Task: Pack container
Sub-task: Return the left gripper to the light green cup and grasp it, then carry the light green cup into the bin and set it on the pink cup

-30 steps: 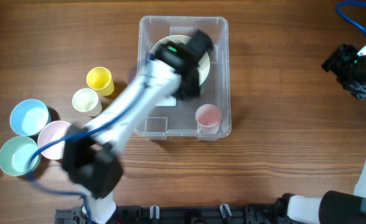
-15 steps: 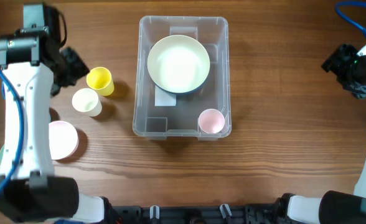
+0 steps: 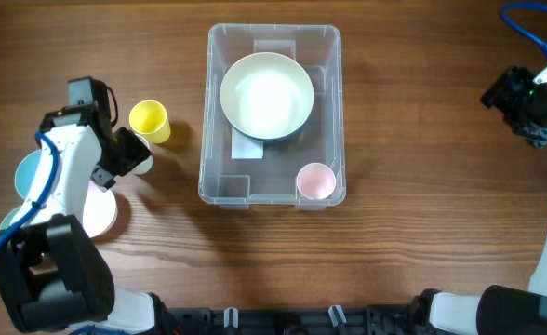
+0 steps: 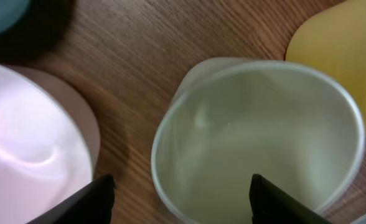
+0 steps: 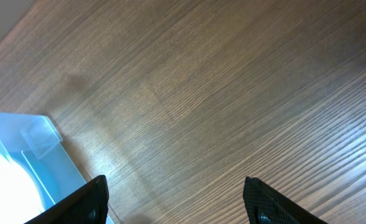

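A wood-grain table point(image 3: 422, 233) holds everything. Left of the container point(image 3: 335, 121), the left gripper point(image 4: 183, 205) hangs spread wide above a pale green cup point(image 4: 258, 137). Inside the container, a pink cup point(image 3: 314, 180) stands in the near right corner and a white bowl point(image 3: 267, 96) sits farther back. Far to the container's right, the right gripper point(image 5: 180, 208) is spread over wood.

We see a brown wooden table point(image 3: 422, 140). The clear container point(image 3: 204, 149) stands on it near the middle. To its left, a yellow cup point(image 3: 149, 120) and a pale green cup point(image 4: 258, 137) stand just beside each other. A pink bowl point(image 3: 103, 210) and a blue bowl point(image 3: 27, 175) sit farther left.
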Controlling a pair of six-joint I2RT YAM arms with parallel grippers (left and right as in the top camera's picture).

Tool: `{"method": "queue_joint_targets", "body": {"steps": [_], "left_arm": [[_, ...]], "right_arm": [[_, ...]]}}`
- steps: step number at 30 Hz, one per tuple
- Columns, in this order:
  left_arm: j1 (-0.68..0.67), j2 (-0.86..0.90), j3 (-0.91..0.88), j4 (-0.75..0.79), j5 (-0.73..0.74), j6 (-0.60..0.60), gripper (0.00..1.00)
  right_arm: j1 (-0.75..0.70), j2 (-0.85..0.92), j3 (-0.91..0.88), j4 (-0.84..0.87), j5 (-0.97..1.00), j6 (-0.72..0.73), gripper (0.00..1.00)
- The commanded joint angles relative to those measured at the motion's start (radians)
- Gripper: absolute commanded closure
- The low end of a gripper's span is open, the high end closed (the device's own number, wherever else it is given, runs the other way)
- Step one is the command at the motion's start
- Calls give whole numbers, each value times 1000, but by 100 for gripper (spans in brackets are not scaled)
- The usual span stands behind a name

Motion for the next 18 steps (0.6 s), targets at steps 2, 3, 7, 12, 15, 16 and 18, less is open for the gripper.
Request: {"method": "queue_joint_targets", "body": {"steps": [2,3,7,12,15,16,18], "left_arm": [[5,2,-29,50,17,15,30],[5,5,-29,58,17,15,31],[5,17,-29,63,17,15,45],[5,23,-29,62,24,15,66],[5,23,-29,54,24,15,72],[5,23,-29,50,24,15,76],[5,23,-29,44,24,15,85]], "right_arm": [[2,-20,-1,-4,-2,-7,30],[2,-20,-1,-6,-2,-8,30],[2,-21,-1,-11,-2,-8,29],[2,-21,-1,-14,-2,-8,29],[2,-21,-1,-14,-2,-8,29],[2,-21,-1,-14,-2,-8,29],[2,-21,-1,-14,-2,-8,29]]}}
